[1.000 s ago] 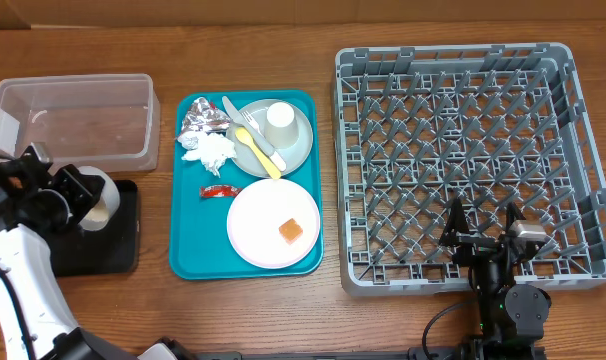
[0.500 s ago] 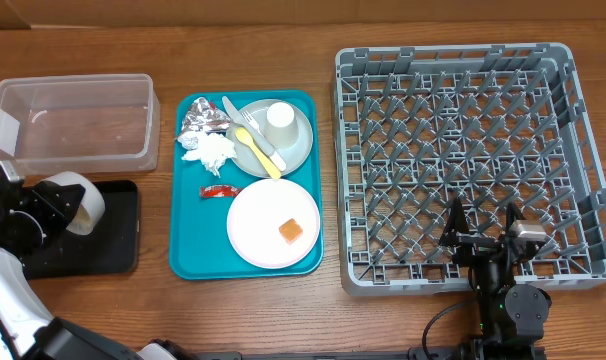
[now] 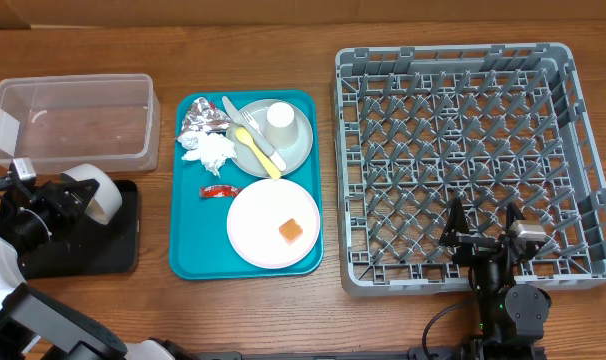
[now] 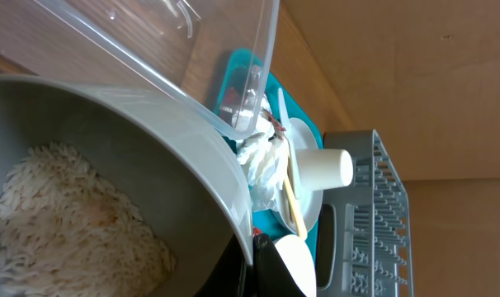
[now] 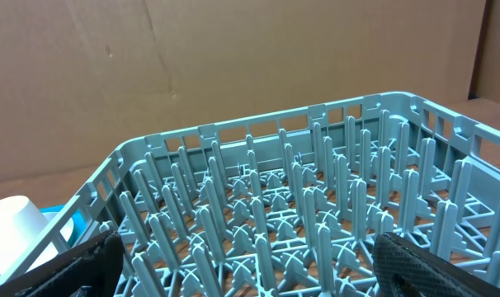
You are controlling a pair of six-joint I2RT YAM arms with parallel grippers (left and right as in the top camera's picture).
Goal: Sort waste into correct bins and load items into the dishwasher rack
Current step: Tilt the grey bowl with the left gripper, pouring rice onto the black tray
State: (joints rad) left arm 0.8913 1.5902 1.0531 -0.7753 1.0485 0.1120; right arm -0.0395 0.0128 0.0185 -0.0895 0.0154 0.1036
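Observation:
My left gripper [image 3: 65,197] is shut on the rim of the small white bowl [image 3: 95,194], which is tipped on its side over the black tray [image 3: 103,250]. In the left wrist view the rim sits between the jaws of the left gripper [image 4: 252,245], and white rice [image 4: 60,219] lies inside the bowl [image 4: 163,161]. The clear tub [image 3: 73,120] stands just behind. My right gripper [image 3: 483,238] is open at the front edge of the dishwasher rack [image 3: 463,150], holding nothing. In the right wrist view the right gripper [image 5: 258,272] has the pegs of the rack [image 5: 316,181] ahead.
The teal tray [image 3: 186,250] holds the foil ball [image 3: 201,120], napkin [image 3: 211,151], red packet [image 3: 220,190], white plate [image 3: 253,225] with the orange cube [image 3: 291,230], and the grey-green plate [image 3: 295,148] with cup [image 3: 280,118], yellow spoon [image 3: 258,147] and pale cutlery [image 3: 231,107].
My left gripper swung the bowl left and toward me over the black tray, then back to the right, turning it. The right arm has not moved.

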